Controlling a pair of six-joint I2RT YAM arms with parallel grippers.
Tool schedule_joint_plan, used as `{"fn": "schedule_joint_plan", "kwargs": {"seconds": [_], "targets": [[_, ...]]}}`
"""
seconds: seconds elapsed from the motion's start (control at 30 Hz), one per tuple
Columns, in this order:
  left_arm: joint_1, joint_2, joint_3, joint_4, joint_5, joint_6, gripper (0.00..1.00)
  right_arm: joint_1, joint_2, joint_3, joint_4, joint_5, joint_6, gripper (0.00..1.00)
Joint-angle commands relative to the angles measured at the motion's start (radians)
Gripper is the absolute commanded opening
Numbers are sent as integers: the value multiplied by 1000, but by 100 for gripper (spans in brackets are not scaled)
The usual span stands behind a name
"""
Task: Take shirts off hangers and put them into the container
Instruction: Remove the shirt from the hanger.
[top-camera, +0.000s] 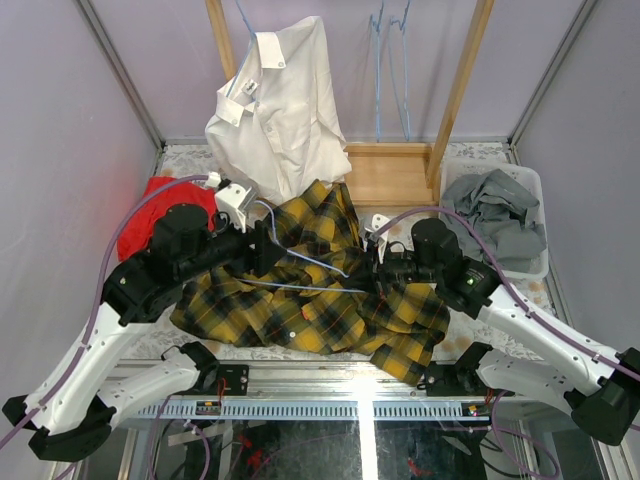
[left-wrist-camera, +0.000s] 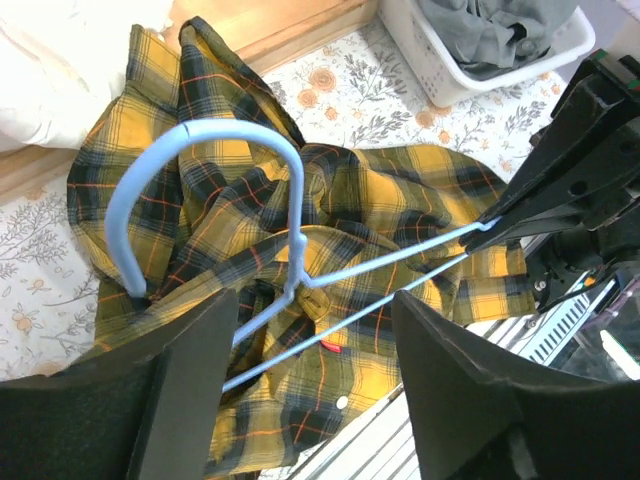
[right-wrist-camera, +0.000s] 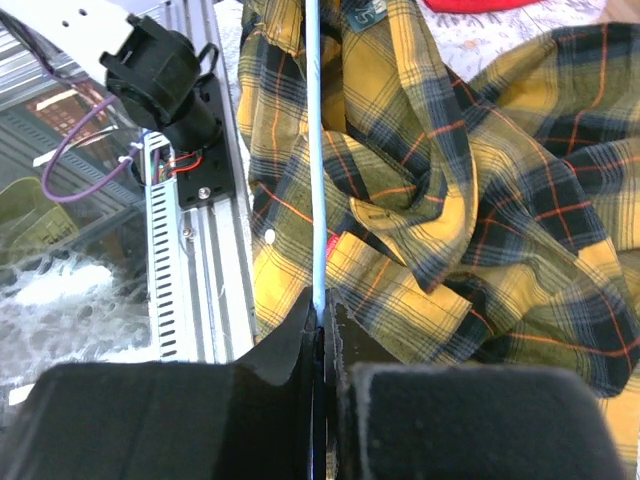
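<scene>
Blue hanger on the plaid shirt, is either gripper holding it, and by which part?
The right gripper is shut on the hanger at its shoulder corner, where the wires meet. The left gripper stands open, gripping nothing.

left arm (top-camera: 170, 262) is covering part of the red cloth (top-camera: 160, 190); frame top is cropping the hanger (top-camera: 243, 15) above the white shirt (top-camera: 280, 110); left wrist view is cutting off the container (left-wrist-camera: 440, 80) at its far end

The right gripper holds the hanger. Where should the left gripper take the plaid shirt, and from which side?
Probably the raised fold of the shirt beside the neck of the hanger, from above. The shirt lies crumpled; such ridges can be pinched.
</scene>
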Motion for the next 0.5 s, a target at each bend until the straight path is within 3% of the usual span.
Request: {"fn": "schedule_joint_plan", "kwargs": {"seconds": [0.0, 0.27, 0.47], "targets": [[7, -46, -21, 80, -52, -15, 69, -4, -19, 75, -59, 110, -10, 0], [5, -195, -107, 185, -172, -60, 84, -4, -121, 83, -126, 305, -24, 0], [6, -259, -153, 184, -430, -138, 96, -4, -258, 54, -80, 468, -10, 0]]}}
